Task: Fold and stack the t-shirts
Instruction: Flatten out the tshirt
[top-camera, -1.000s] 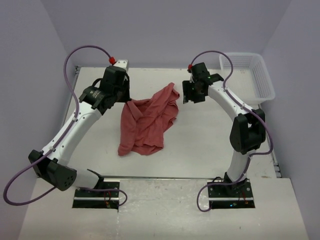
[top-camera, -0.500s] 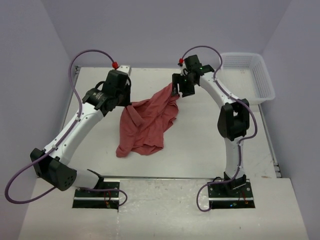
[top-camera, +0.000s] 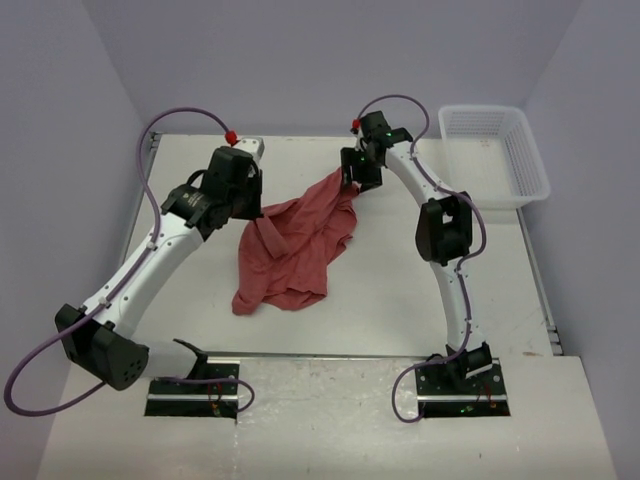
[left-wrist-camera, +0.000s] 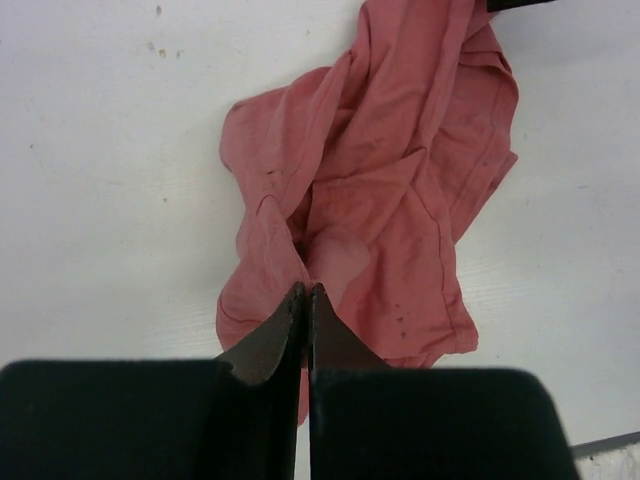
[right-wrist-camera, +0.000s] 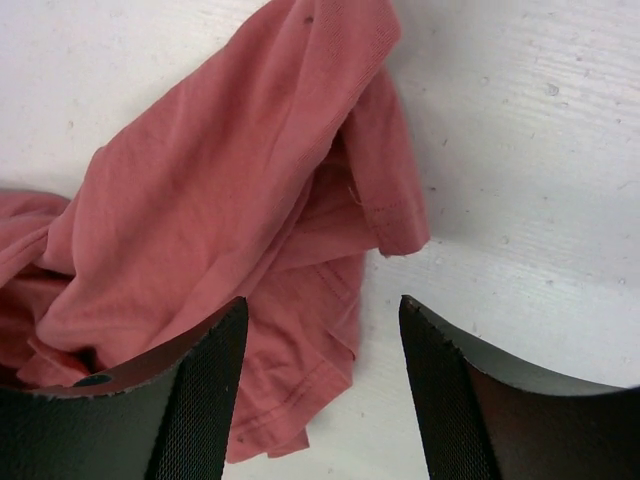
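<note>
One brick-red t-shirt (top-camera: 295, 245) lies crumpled in the middle of the white table. Its left edge is drawn up into my left gripper (top-camera: 254, 205), which is shut on a pinch of the cloth. In the left wrist view a red strip shows between the closed fingers of the left gripper (left-wrist-camera: 304, 288), and the rest of the t-shirt (left-wrist-camera: 400, 190) spreads beyond them. My right gripper (top-camera: 349, 184) hovers open over the shirt's far tip. In the right wrist view the right gripper (right-wrist-camera: 322, 305) straddles a hemmed edge of the t-shirt (right-wrist-camera: 230, 190), its left finger (right-wrist-camera: 205, 380) over cloth and its right finger (right-wrist-camera: 450, 390) over bare table.
A white mesh basket (top-camera: 529, 165) stands at the far right corner of the table (top-camera: 400, 290). Grey walls close in the back and both sides. Purple cables loop above both arms.
The right arm has swung left and toward the back, bringing its open gripper from beside the shirt onto its far tip. The left gripper has shifted slightly, still holding the cloth.
</note>
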